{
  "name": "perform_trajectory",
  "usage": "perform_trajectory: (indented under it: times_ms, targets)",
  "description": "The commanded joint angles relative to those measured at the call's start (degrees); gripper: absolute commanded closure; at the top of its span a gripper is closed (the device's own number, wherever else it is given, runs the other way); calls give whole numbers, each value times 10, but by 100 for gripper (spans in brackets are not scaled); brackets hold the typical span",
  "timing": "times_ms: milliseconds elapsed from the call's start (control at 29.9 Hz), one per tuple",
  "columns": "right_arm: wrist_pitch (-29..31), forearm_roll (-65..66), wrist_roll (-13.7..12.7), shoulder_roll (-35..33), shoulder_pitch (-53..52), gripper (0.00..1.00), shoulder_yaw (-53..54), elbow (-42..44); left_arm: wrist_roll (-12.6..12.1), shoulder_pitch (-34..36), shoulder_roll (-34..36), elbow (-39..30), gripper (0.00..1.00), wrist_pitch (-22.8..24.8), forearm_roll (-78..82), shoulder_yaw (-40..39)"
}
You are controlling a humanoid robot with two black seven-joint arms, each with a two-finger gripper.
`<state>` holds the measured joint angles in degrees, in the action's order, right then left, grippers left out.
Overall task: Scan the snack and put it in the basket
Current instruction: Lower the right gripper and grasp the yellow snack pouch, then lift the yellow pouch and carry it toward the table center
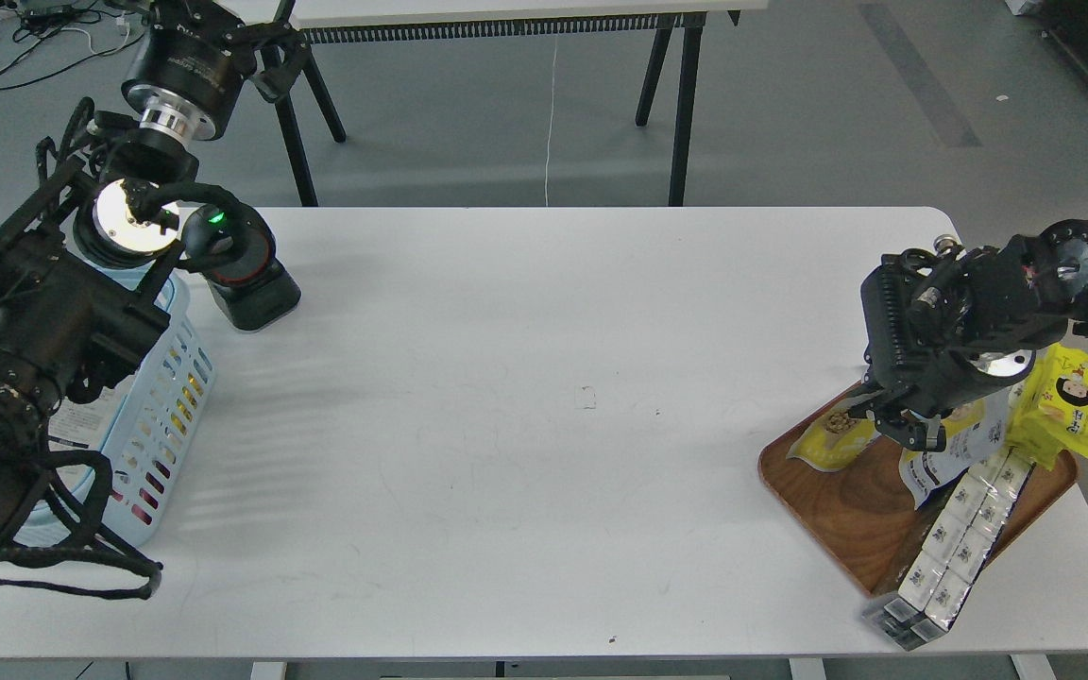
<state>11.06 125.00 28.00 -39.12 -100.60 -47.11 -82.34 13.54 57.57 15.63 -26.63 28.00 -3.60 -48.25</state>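
Nearest the camera, the left arm's thick black links fill the 9 o'clock edge and cover part of the basket (171, 397), which sits at the table's (525, 397) left end with something pale inside, too hidden to name. The left gripper (265, 61) is up at 11 o'clock, past the table's far edge, seen dark and end-on, so cannot tell if its fingers are apart or together; nothing visibly in it. Just beside the basket at its 1 o'clock stands the scanner (244, 274), black with a green light on top. At 4 o'clock lies the tray (846, 510), holding the pouch (832, 436) at its far-left part, a white bag (955, 451) in the middle, a yellow packet (1068, 401) on the far right rim, and a long strip of small packs (950, 548) running off the tray's front edge. The right gripper (895, 420) hangs low over the tray, fingertips at the pouch's right end, touching or just above it; fingers look narrow, but whether they clamp the pouch cannot be told. Progress judged: early. Pouch not lifted, not scanned, not in the basket. Left to do: secure grip, carry across to the scanner at 10 o'clock, present it, then drop it in the basket.
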Motion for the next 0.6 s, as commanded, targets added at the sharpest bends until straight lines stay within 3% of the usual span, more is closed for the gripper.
perform_trajectory:
  times_ms: [0, 268, 569]
  targets:
    - [-1, 0, 0, -5, -6, 100, 2, -3, 0, 0, -1, 0, 0, 0, 0, 0]
    - [1, 0, 0, -18, -60, 100, 26, -33, 0, 1, -1, 0, 0, 0, -1, 0]
    - [27, -27, 0, 22, -86, 100, 116, -28, 0, 1, -2, 0, 0, 0, -1, 2]
